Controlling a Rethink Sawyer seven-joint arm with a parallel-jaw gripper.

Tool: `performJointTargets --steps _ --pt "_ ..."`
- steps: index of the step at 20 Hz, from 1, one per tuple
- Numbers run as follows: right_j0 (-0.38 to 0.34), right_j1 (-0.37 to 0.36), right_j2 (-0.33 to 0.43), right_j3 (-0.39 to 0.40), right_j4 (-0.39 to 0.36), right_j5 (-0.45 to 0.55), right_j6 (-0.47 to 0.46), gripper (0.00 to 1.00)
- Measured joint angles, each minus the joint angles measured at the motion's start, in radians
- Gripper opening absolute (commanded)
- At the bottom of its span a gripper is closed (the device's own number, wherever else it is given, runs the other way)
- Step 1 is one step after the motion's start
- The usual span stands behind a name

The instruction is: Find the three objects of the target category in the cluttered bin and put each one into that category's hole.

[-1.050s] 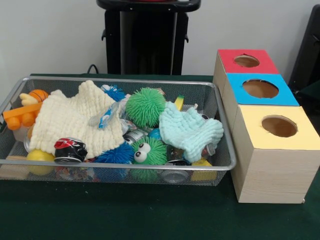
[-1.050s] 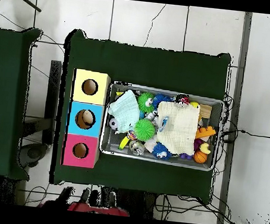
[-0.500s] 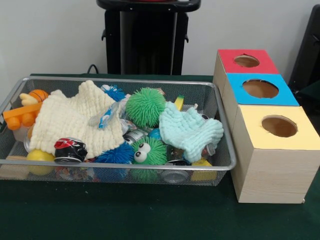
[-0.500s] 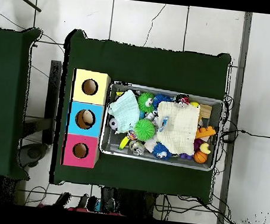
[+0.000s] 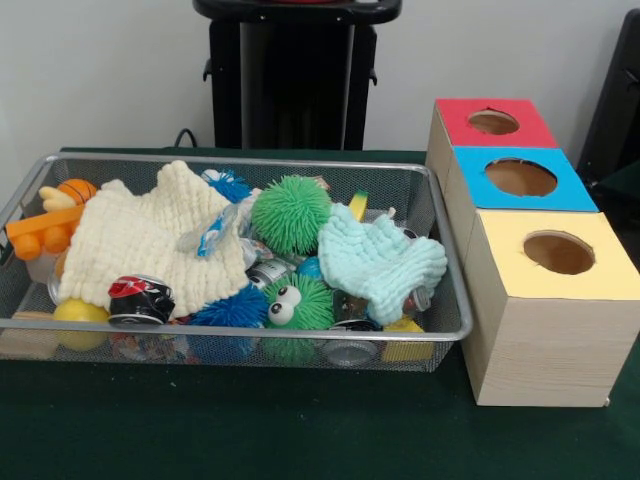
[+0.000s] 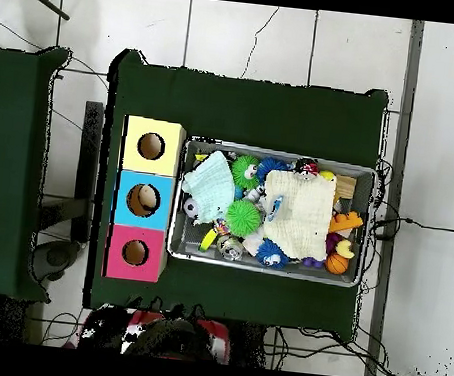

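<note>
A wire mesh bin (image 5: 240,328) holds a jumble of things. On the heap lie a cream cloth (image 5: 150,240) and a mint cloth (image 5: 380,262). Between them sit a green spiky ball (image 5: 290,213), a second green spiky ball with eyes (image 5: 298,303) and a blue spiky ball (image 5: 232,310). A crushed can (image 5: 140,298) lies at the front left. Beside the bin stand three boxes with round holes: red (image 5: 455,115), blue (image 5: 575,190), yellow (image 5: 510,270). No gripper shows in the front view. In the overhead view the bin (image 6: 266,270) lies right of the boxes (image 6: 124,197).
An orange toy (image 5: 50,225) and a yellow ball (image 5: 80,312) fill the bin's left end. More cans and small items lie half buried under the cloths. The robot's red and black body (image 6: 161,330) shows at the overhead view's bottom edge.
Nothing in the bin or boxes has moved. At the overhead view's bottom edge the robot's red and black body has shifted and more of it shows now.
</note>
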Motion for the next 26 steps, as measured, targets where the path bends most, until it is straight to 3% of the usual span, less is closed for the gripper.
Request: performJointTargets --steps 8,17,26 --pt "-0.023 0.071 0.0 0.0 -0.004 -0.117 0.0 1.0" --pt "-0.068 0.157 0.001 0.033 -0.004 -0.346 0.0 1.0" --pt "-0.109 0.232 0.015 0.083 -0.003 -0.516 0.0 1.0"
